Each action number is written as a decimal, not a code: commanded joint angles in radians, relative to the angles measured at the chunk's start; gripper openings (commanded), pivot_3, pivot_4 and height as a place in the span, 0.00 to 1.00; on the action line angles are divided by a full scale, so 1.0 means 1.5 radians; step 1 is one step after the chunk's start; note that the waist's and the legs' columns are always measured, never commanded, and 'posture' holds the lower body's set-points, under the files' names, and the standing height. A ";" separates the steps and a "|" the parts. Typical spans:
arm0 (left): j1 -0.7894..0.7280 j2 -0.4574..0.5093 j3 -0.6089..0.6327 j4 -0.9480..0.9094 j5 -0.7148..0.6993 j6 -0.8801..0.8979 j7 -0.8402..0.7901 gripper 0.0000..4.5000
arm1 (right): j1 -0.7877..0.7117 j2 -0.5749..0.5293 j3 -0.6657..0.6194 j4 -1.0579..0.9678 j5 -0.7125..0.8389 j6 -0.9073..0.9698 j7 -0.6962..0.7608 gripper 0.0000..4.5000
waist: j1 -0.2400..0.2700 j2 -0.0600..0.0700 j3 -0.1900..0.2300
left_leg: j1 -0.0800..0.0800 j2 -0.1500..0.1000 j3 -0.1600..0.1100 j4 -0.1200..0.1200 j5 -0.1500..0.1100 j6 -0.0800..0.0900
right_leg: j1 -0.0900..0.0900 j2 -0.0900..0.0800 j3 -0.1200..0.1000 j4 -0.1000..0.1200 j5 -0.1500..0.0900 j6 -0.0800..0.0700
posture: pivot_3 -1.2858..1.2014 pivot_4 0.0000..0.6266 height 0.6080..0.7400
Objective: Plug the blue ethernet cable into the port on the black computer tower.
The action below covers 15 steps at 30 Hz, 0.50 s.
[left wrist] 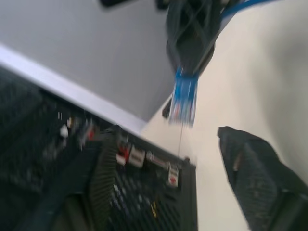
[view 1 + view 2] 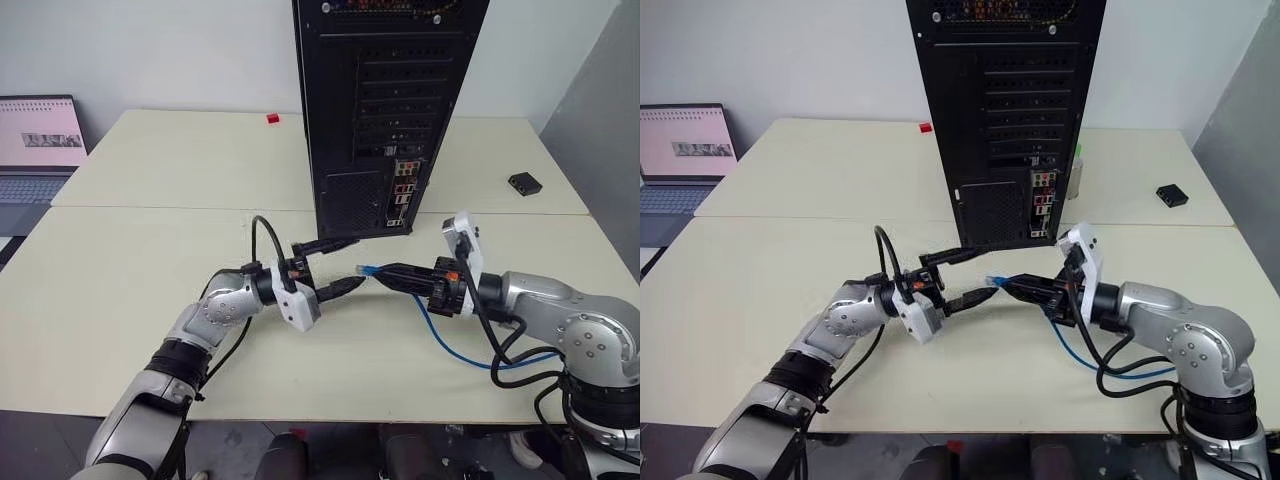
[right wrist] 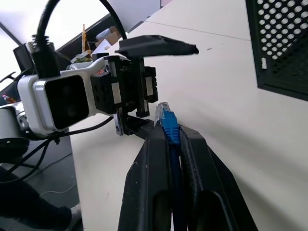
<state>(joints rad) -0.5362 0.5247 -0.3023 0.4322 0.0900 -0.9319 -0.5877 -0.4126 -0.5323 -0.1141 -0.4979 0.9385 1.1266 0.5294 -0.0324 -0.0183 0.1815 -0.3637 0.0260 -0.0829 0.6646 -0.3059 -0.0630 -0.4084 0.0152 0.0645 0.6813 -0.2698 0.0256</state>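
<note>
right claw [image 2: 388, 273] clamped on blue ethernet cable [image 2: 455, 345], plug sticking out past its tips | left claw [image 2: 338, 265] spread apart just beside plug, holding nothing | black computer tower [image 2: 385, 110] beyond both claws, port probably still empty | plugging-in still left

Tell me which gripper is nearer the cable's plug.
Right. The right gripper is shut on the cable just behind the plug; the left gripper is open beside it, not touching.
</note>
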 commanded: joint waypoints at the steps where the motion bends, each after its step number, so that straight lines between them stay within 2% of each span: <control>1: 0.030 -0.003 0.033 -0.086 -0.140 0.205 -0.052 1.00 | -0.007 0.000 -0.027 -0.023 -0.052 -0.062 -0.050 0.00 | 0.000 0.000 0.000 | 0.000 0.000 0.000 0.000 0.000 0.000 | 0.000 0.000 0.000 0.000 0.000 0.000 | 0.52 0.24 1.00; 7: 0.068 -0.035 0.045 -0.281 -0.269 0.536 -0.052 1.00 | -0.028 0.053 0.046 -0.036 -0.211 -0.157 -0.176 0.00 | -0.001 0.000 0.000 | 0.000 0.000 0.000 0.000 0.000 0.000 | 0.000 0.000 0.000 0.000 0.000 0.000 | 0.52 0.24 1.00; 11: 0.072 -0.066 0.055 -0.366 -0.276 0.685 0.010 1.00 | -0.030 0.108 0.111 -0.032 -0.344 -0.210 -0.289 0.00 | -0.001 0.000 0.000 | 0.000 0.000 0.000 0.000 0.000 0.000 | 0.000 0.000 0.000 0.000 0.000 0.000 | 0.52 0.24 1.00; 15: 0.065 -0.104 0.070 -0.413 -0.290 0.802 0.058 1.00 | -0.019 0.175 0.149 -0.020 -0.435 -0.250 -0.370 0.00 | -0.001 0.000 0.000 | 0.000 0.000 0.000 0.000 0.000 0.000 | 0.000 0.000 0.000 0.000 0.000 0.000 | 0.52 0.24 1.00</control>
<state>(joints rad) -0.4252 0.3845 -0.2238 -0.1191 -0.3175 0.2017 -0.5354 -0.4411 -0.2944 0.0928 -0.5076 0.3526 0.8029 0.0320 -0.0335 -0.0182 0.1815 -0.3640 0.0265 -0.0837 0.6645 -0.3056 -0.0636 -0.4091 0.0158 0.0647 0.6815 -0.2699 0.0257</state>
